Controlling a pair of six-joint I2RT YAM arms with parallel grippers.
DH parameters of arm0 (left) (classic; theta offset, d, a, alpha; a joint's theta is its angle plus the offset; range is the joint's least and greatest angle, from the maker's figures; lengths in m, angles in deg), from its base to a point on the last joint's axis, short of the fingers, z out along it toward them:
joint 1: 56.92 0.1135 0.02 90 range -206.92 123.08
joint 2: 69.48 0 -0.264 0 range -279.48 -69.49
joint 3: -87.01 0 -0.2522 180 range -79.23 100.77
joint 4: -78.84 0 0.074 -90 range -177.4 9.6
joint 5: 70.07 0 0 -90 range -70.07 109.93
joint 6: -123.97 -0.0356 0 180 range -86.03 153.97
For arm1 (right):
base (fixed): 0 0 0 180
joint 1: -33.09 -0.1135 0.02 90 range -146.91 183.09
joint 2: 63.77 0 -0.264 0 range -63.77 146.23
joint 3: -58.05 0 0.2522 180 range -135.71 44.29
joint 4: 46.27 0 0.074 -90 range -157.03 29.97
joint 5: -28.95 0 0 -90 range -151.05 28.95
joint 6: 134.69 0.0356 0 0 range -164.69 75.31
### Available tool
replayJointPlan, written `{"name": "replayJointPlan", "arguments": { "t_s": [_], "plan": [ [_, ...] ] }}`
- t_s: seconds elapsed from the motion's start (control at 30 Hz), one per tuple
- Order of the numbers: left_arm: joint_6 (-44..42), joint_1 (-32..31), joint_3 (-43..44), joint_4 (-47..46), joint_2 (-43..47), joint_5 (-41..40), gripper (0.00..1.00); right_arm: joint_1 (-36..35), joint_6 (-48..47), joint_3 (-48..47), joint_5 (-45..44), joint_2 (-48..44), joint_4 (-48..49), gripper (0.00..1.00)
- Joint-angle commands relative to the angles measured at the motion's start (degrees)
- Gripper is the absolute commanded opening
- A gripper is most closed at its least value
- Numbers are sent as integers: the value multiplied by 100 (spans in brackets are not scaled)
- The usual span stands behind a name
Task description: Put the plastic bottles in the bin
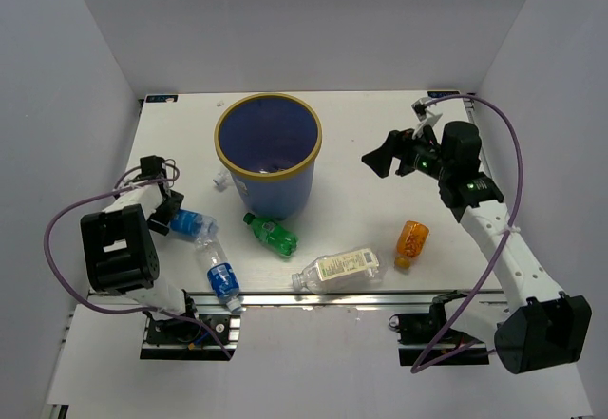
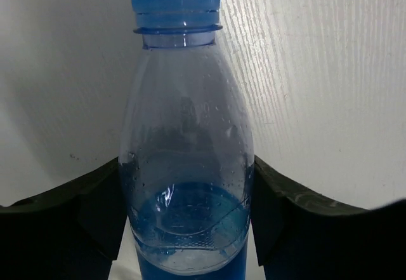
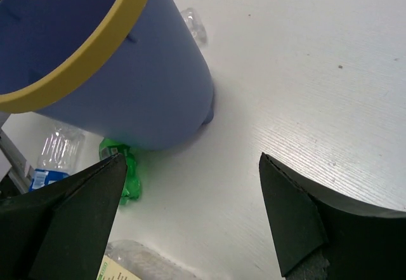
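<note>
Left end effector is down low near the table's left edge, pads pressed against both sides of a blue bottle. The bottle is clear plastic with a blue cap and a blue label at the lower body, fine droplets inside the wall, and it lies flat on the table. Just beside it, running toward the near edge, lies a second blue bottle of the same kind.

The bin stands upright toward the far edge, left of middle: a blue wall, a yellow-tan rim, far bigger than any bottle. A green bottle lies on its side close to the bin's near side. Next along, near the near edge at the middle, there's a big clear bottle with a pale label, also on its side. An orange bottle lies further toward the right edge.

Right end effector hangs above the table to the right of the bin, jaws spread wide, nothing between them.
</note>
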Motion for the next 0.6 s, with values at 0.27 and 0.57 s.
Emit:
{"name": "replayJointPlan", "arguments": {
  "t_s": [0.27,0.57],
  "plan": [
    [-70,15,996,466,1044,-369,49,192,184,263,-725,-466,319,89],
    [-518,-336,2428,-980,2450,1755,33,481,693,413,-1085,-299,117,89]
  ]
}}
